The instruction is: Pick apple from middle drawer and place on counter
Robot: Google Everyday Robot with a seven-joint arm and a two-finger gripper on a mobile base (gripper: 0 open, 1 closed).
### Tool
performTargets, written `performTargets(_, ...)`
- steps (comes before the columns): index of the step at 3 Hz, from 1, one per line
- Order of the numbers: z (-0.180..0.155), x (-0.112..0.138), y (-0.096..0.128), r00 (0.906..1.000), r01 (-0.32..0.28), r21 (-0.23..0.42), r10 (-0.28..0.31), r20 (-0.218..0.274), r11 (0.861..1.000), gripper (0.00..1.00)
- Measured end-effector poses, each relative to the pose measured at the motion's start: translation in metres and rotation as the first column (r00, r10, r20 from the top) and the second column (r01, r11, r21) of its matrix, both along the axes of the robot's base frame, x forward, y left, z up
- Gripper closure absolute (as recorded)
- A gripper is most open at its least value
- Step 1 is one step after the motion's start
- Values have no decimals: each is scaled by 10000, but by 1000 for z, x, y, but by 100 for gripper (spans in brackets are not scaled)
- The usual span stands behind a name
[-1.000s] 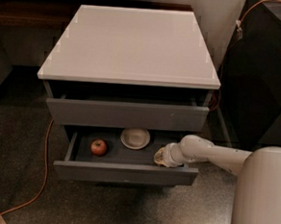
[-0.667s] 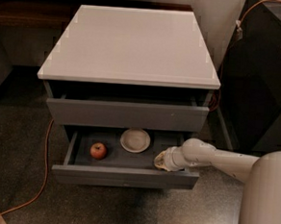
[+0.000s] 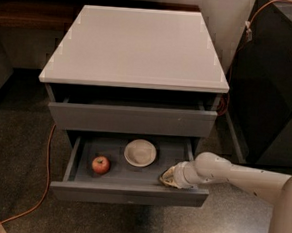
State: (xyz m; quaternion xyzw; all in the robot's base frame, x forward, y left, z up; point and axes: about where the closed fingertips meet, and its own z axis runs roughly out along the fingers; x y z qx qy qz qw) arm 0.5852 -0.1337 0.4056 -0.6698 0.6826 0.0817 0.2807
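Observation:
The small red apple point(image 3: 100, 164) lies in the left part of the open middle drawer point(image 3: 128, 193), which is pulled out below the taller grey drawer front. My gripper point(image 3: 167, 177) is inside the drawer at its right end, low over the drawer floor, well to the right of the apple and apart from it. The white arm reaches in from the right. The light-grey counter point(image 3: 138, 45) tops the cabinet above and is bare.
A round white shallow bowl point(image 3: 140, 152) sits in the drawer between the apple and my gripper. An orange cable point(image 3: 45, 181) runs along the floor on the left. A dark cabinet point(image 3: 273, 82) stands at the right. A brown wooden shelf point(image 3: 28, 12) is at the back left.
The arm has shifted slightly; the gripper stays at the drawer's right end. The apple and the bowl have moved forward with the drawer.

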Motion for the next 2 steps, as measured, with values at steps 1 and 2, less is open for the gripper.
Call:
performTargets(1, -1, -17, -1, 9999, -100, 22, 100, -110, 9999, 100)
performTargets(2, -9, -35, 0, 9994, -196, 47, 197, -281, 9998, 100)
